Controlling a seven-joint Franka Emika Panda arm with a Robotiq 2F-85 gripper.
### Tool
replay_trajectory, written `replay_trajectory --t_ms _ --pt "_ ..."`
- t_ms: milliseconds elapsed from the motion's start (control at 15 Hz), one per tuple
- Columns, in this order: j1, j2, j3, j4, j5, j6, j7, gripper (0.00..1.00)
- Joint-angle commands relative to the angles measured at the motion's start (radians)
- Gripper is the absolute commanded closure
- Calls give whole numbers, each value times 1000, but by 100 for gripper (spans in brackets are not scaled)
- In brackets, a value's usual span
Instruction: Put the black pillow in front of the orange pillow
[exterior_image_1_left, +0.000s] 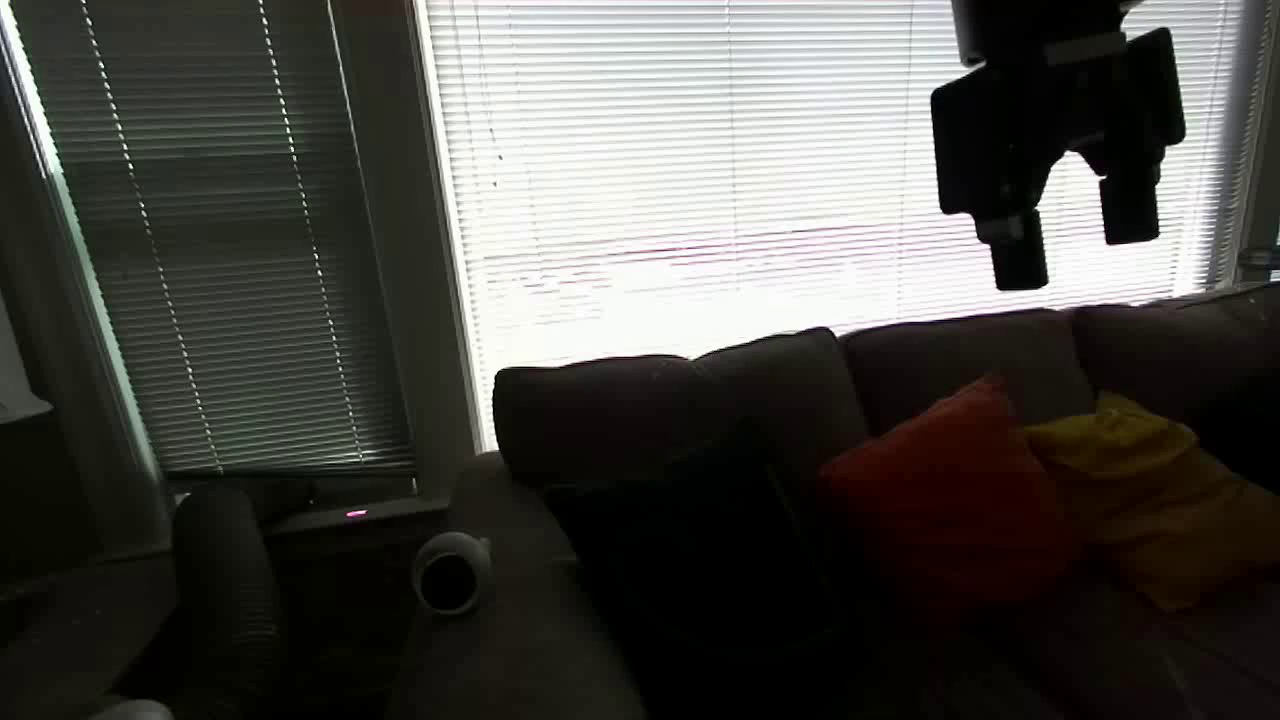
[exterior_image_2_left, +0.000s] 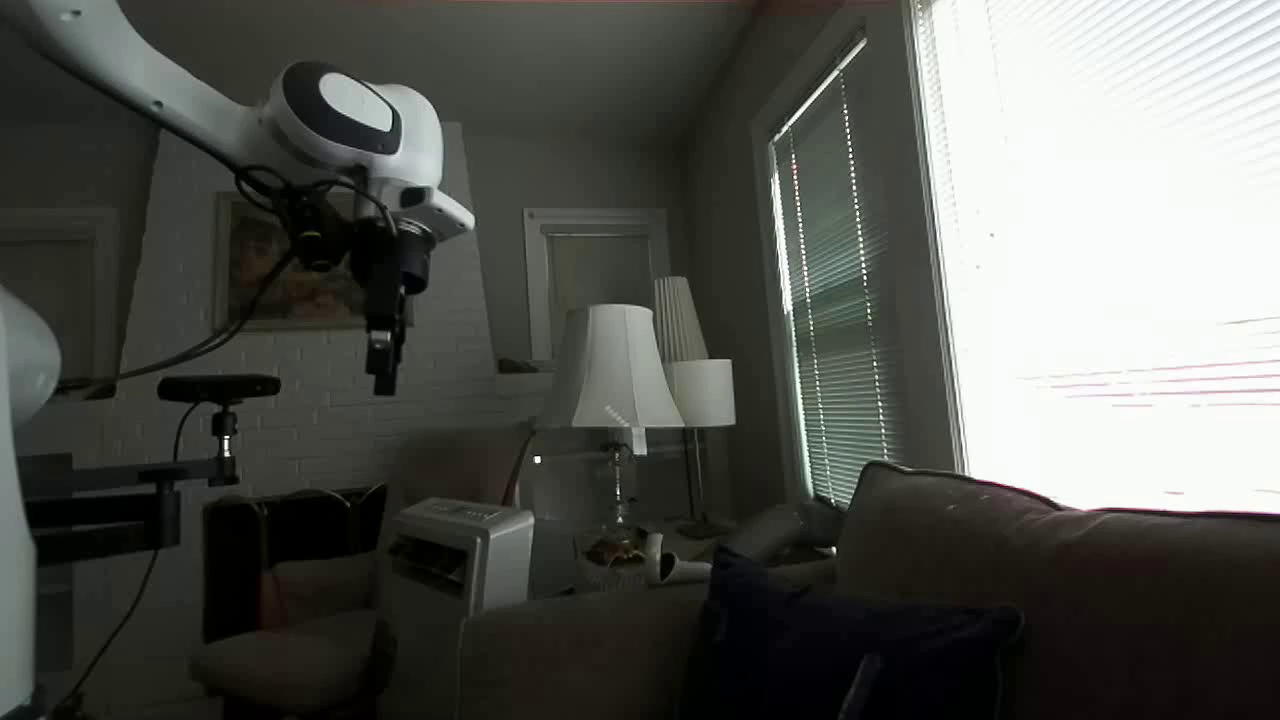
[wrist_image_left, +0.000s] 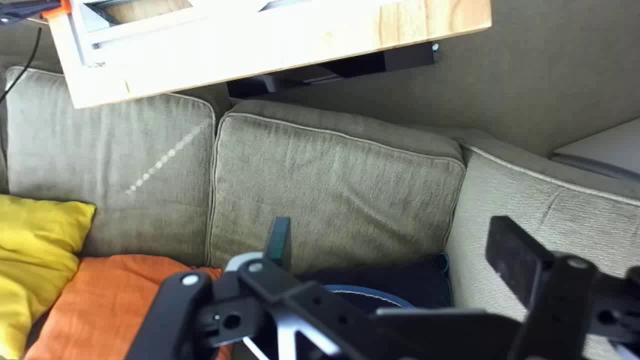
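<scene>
The black pillow (exterior_image_1_left: 700, 570) leans against the sofa back at the sofa's arm end. It also shows in an exterior view (exterior_image_2_left: 860, 645) and looks dark navy with a blue curved band in the wrist view (wrist_image_left: 420, 280), partly hidden behind my gripper. The orange pillow (exterior_image_1_left: 950, 500) sits beside it, between it and the yellow one. It shows at lower left in the wrist view (wrist_image_left: 110, 300), partly covered by my gripper. My gripper (exterior_image_1_left: 1075, 262) is open and empty, pointing down, high above the sofa. It shows in an exterior view (exterior_image_2_left: 385, 385) and in the wrist view (wrist_image_left: 395, 245).
A yellow pillow (exterior_image_1_left: 1150, 500) lies beyond the orange one. Sofa back cushions (wrist_image_left: 330, 185) stand behind the pillows. The sofa arm (exterior_image_2_left: 580, 640) borders the black pillow. A small white round device (exterior_image_1_left: 452, 573) sits by the arm. A wooden board (wrist_image_left: 250, 55) shows at the wrist view's top.
</scene>
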Motion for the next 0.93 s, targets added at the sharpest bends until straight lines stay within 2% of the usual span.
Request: replay_trajectory --t_ms 0,533,667,867 --pt "10 3 -8 1 -5 0 5 0" --pt "10 3 -8 1 -6 0 5 0" --pt "-11 38 -4 -21 -8 53 21 0" --pt "-60 126 -11 -65 -32 229 38 0"
